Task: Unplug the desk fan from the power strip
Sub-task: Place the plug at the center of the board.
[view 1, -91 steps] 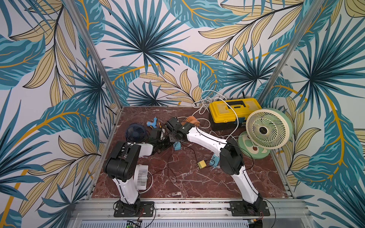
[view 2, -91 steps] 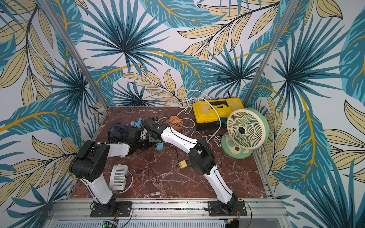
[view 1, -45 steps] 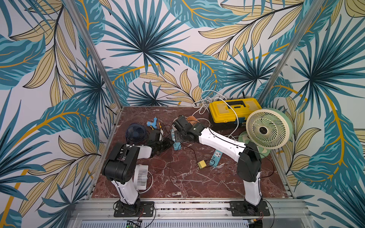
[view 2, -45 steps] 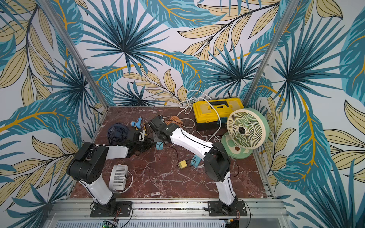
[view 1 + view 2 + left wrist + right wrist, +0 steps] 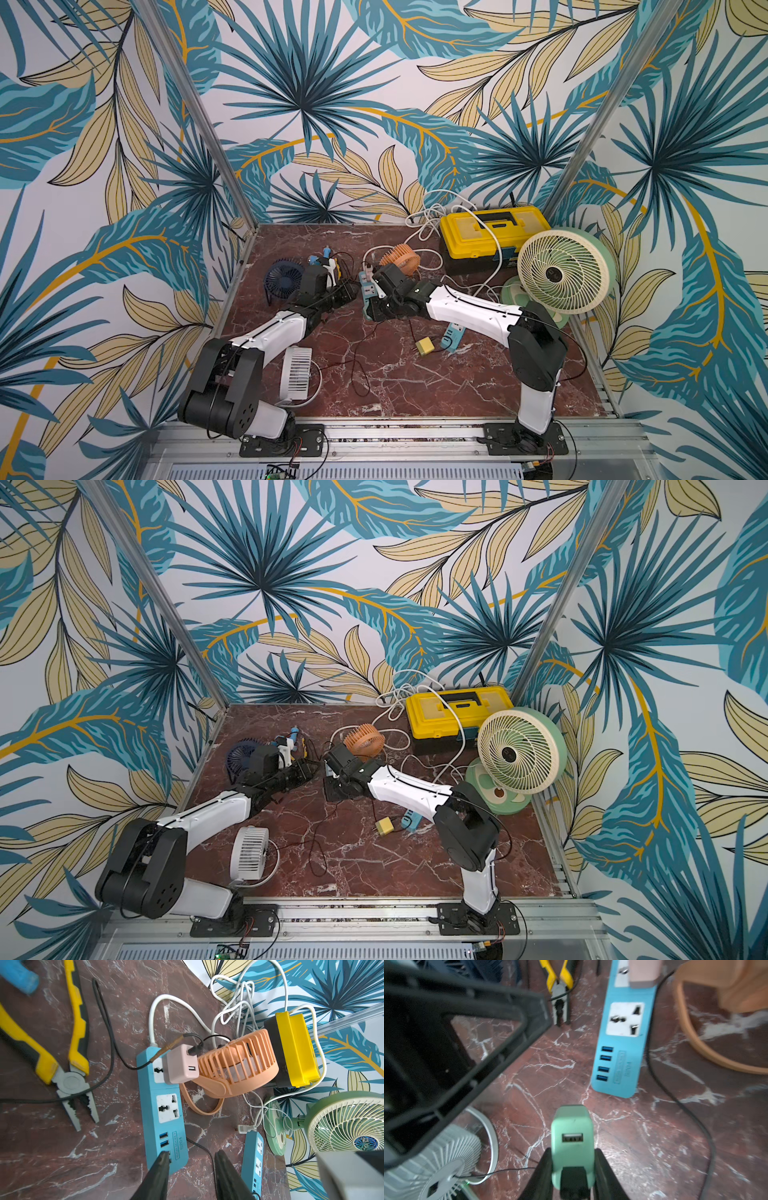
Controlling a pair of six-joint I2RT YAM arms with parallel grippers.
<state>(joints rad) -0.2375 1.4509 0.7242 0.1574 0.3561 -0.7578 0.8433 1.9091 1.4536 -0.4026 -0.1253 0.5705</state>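
1. 2 claws work at the blue power strip [image 5: 162, 1105], which lies flat on the marble surface [image 5: 93, 1157].
2. The right claw [image 5: 573, 1152] pinches a green charger [image 5: 572, 1124] by its sides. The charger is apart from the strip, just beyond its USB end, with a black plug [image 5: 572, 1180] in its lower port.
3. The left claw [image 5: 192, 1154] is spread a little and grips nothing; 1 finger [image 5: 159, 1172] overlaps the strip's USB-end corner.
4. A pink charger [image 5: 180, 1066] fills the strip's far socket; the middle socket is bare.
5. An orange fan [image 5: 239, 1061] stands just beside the pink charger, and pliers [image 5: 70, 1076] lie on the strip's other side.
6. The white fan [image 5: 436, 1167] sits near the right claw, and a thin black cord [image 5: 498, 1172] runs from its hub toward that claw.
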